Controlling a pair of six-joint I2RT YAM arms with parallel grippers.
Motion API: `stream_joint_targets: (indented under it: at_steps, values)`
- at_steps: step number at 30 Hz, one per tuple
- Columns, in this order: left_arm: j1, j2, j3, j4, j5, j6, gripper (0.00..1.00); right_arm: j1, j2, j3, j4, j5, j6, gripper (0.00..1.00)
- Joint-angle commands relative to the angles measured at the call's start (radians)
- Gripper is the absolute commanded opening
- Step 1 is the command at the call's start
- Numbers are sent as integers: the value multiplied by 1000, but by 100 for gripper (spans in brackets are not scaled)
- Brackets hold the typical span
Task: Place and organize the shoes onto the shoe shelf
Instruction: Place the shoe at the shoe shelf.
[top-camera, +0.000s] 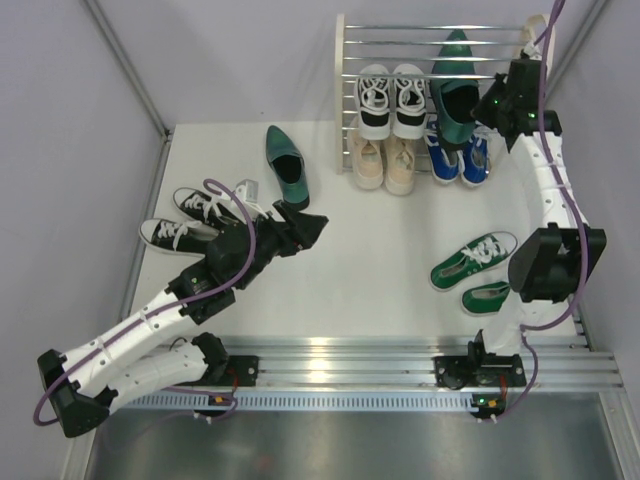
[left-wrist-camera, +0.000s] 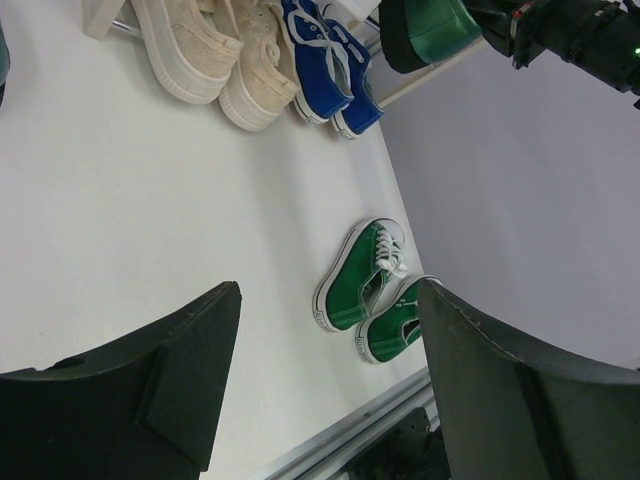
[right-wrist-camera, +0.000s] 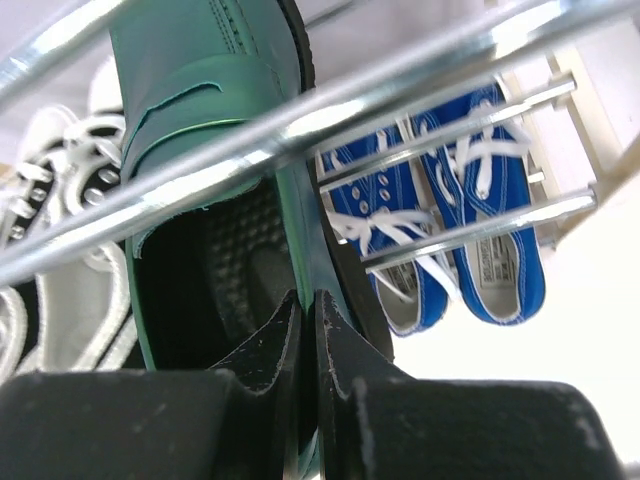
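Note:
The shoe shelf (top-camera: 345, 60) stands at the back. It bears a black-and-white sneaker pair (top-camera: 392, 98), a beige pair (top-camera: 385, 163) and a blue pair (top-camera: 457, 157). My right gripper (top-camera: 478, 112) is shut on the side wall of a dark green dress shoe (top-camera: 455, 85), (right-wrist-camera: 215, 140), holding it at the shelf's bars, right side. The other dark green dress shoe (top-camera: 285, 163) lies on the table. A green sneaker pair (top-camera: 474, 270), (left-wrist-camera: 372, 290) lies at the right. A second black-and-white pair (top-camera: 195, 218) lies at the left. My left gripper (top-camera: 312, 228), (left-wrist-camera: 330, 370) is open and empty above the table.
The white table (top-camera: 360, 280) ends in a metal rail (top-camera: 400, 362) at the near edge. Grey walls and angled frame posts (top-camera: 125, 70) close in the left and right sides. The shelf's cream side frame (top-camera: 535, 30) is close behind my right wrist.

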Motion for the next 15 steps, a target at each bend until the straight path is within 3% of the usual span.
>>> stream_joint_targets:
  at_steps: [1,15]
  values:
    - [4,0,40,31,9,7,77,-13,-78,74,223,-2,42,0]
    - [4,8,38,30,9,6,77,-12,31,123,270,41,33,0]
